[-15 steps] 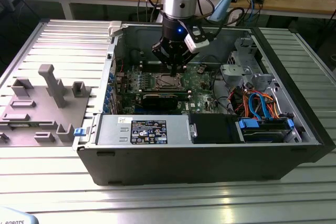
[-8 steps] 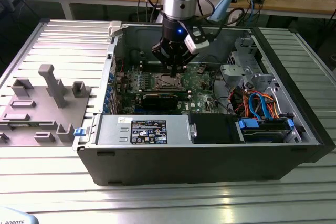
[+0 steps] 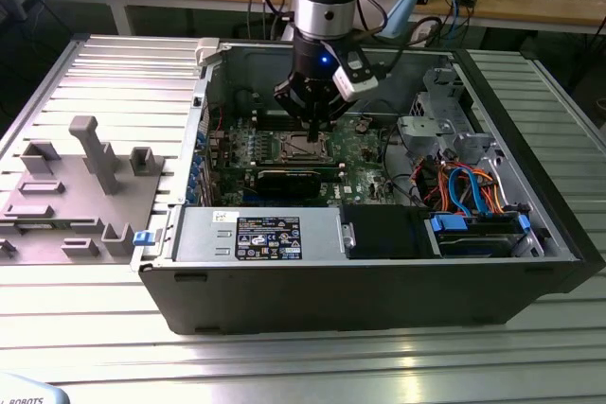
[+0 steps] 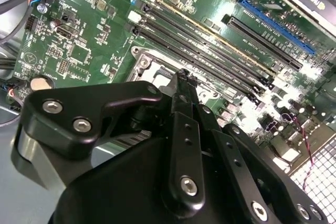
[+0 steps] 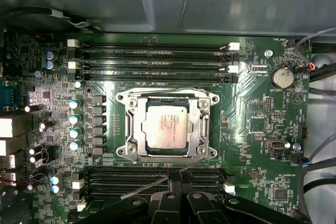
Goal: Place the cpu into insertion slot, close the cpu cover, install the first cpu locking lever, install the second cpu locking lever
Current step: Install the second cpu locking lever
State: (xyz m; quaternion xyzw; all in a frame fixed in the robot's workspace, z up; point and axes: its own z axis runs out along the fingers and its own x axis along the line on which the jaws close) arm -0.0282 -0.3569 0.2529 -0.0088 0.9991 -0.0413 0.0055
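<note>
With the cpu [image 5: 166, 126] seated under its cover [image 5: 202, 129] mid-frame in the first wrist view, the closed, empty claw [image 5: 176, 181] could slip off the thin lever [image 5: 157, 184] and scrape the board [image 5: 252, 129].

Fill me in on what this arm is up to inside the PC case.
The arm's gripper hangs over the green motherboard inside the open case, just above the insertion slot. In the first wrist view the cpu already lies in the slot, and the cpu cover frames it. A thin wire lever sticks out beside the socket, close to the fingertips, not yet latched. The fingers look closed together and hold nothing.
</note>
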